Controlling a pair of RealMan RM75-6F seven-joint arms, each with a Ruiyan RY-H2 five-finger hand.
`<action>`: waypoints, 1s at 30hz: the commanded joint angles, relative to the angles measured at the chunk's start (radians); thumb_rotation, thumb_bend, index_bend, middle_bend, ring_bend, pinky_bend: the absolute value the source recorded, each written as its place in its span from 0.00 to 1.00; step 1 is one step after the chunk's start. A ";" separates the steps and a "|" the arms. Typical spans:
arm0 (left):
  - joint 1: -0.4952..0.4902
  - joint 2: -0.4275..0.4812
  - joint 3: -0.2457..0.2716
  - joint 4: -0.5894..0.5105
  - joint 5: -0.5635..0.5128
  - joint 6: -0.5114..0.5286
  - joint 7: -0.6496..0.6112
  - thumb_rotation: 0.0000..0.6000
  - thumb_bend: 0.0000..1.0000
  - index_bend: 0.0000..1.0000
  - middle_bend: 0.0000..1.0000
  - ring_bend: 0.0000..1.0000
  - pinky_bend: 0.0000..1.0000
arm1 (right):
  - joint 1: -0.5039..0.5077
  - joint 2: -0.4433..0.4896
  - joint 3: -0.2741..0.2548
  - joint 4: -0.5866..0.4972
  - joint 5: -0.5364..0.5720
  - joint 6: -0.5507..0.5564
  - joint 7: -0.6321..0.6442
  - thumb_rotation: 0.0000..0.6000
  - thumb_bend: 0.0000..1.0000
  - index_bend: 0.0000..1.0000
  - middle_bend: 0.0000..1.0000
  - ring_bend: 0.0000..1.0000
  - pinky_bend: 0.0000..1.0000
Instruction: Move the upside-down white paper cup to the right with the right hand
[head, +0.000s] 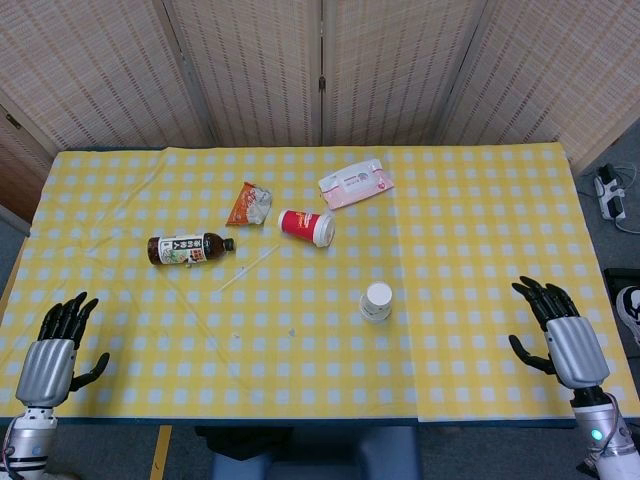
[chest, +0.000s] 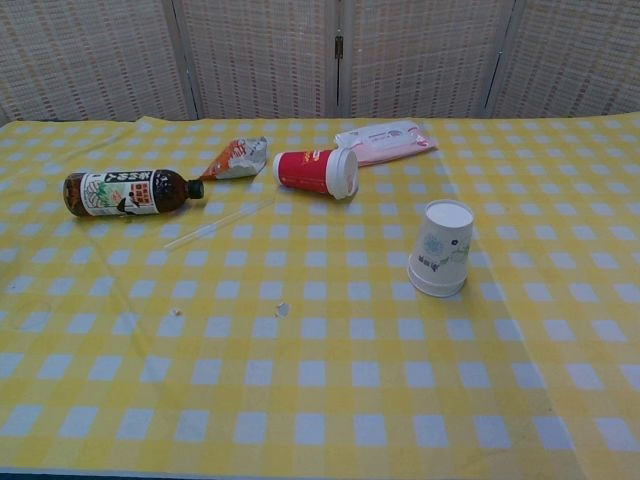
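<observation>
The white paper cup (head: 376, 301) stands upside down on the yellow checked cloth, a little right of the table's middle; the chest view shows the white paper cup (chest: 441, 248) with a faint flower print and its rim on the cloth. My right hand (head: 560, 332) hovers near the front right corner, fingers spread, holding nothing, well to the right of the cup. My left hand (head: 58, 343) is at the front left corner, fingers apart and empty. Neither hand shows in the chest view.
A red cup (head: 305, 226) lies on its side behind the white one. A tea bottle (head: 188, 249) lies to the left, beside a snack packet (head: 249, 205) and a thin straw (head: 245, 268). A wipes pack (head: 355, 183) lies further back.
</observation>
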 joint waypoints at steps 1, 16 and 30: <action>-0.003 -0.008 -0.004 0.011 0.001 0.003 -0.006 1.00 0.38 0.03 0.00 0.00 0.00 | -0.003 -0.003 0.005 0.001 -0.003 -0.001 -0.005 1.00 0.39 0.15 0.12 0.17 0.11; -0.006 -0.008 -0.003 0.018 0.003 0.004 -0.015 1.00 0.38 0.03 0.00 0.00 0.00 | -0.006 -0.003 0.028 -0.005 -0.022 -0.034 -0.001 1.00 0.39 0.15 0.12 0.16 0.11; 0.002 0.008 0.007 0.001 -0.002 0.004 -0.011 1.00 0.38 0.03 0.00 0.00 0.00 | 0.250 0.032 0.099 -0.118 0.033 -0.443 -0.079 1.00 0.39 0.16 0.09 0.12 0.10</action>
